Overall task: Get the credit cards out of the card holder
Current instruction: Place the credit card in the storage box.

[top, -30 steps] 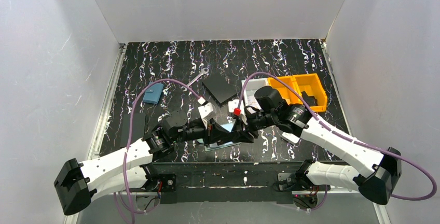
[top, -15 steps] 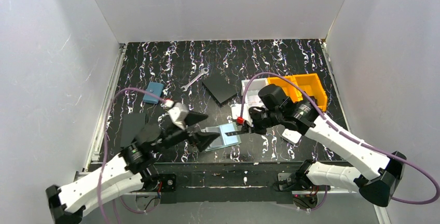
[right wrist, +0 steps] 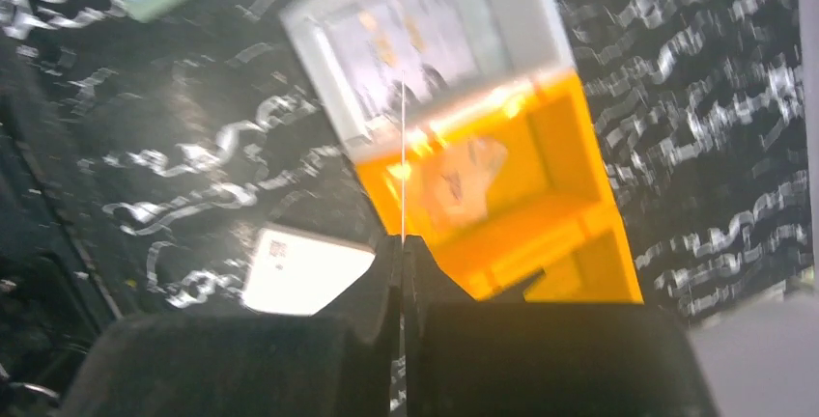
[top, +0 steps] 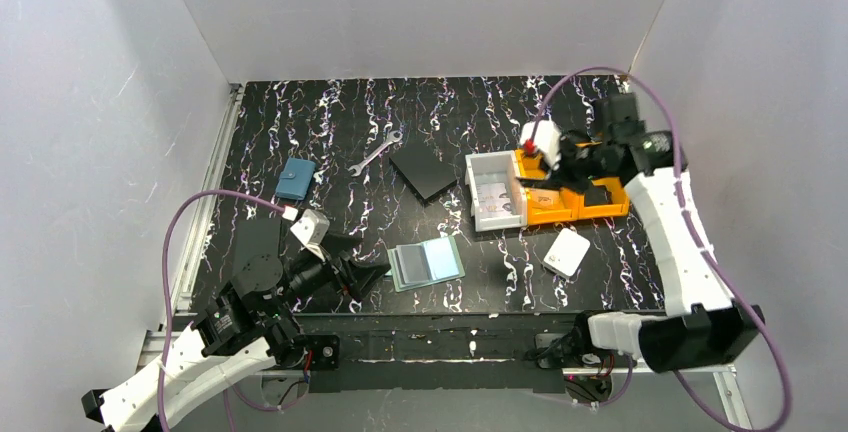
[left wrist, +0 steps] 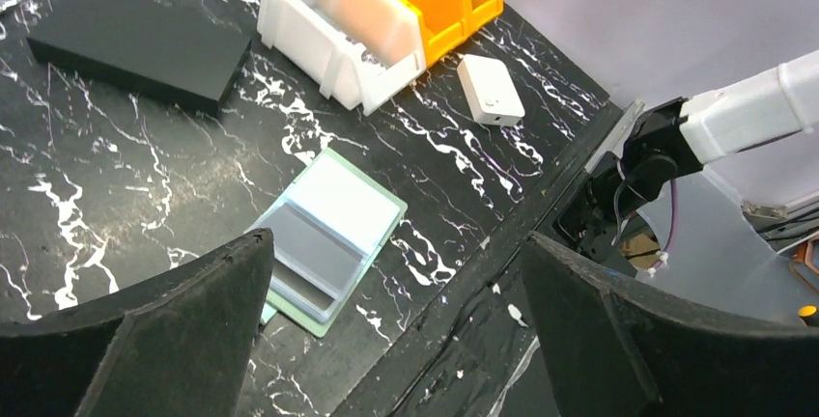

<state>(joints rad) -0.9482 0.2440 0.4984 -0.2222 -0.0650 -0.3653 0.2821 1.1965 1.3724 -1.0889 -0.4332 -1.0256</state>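
Black marbled table (top: 330,112): card holder (top: 426,263) lying open, near centre; left gripper (top: 368,264) spread wide, just left of it; right gripper (right wrist: 403,243) pressed together above orange bin (top: 560,215), far right, seemingly pinching edge-on credit card (right wrist: 403,147).

Tabletop (top: 330,122): black, streaked with white and violet veining. Card holder (top: 426,263): pale mint-green border, one grey inner panel, one light-blue. Credit card (right wrist: 403,156), seen edge-on: only a thin pale line. White bin (top: 497,220); two orange bins (top: 600,210). Square plate (top: 424,171): plain black. Pouch (top: 295,179): blue. Small square box (top: 567,251): white. Wrench (top: 377,152): silver. Left fingers (left wrist: 174,330): matt black. Cable (top: 600,69): purple.
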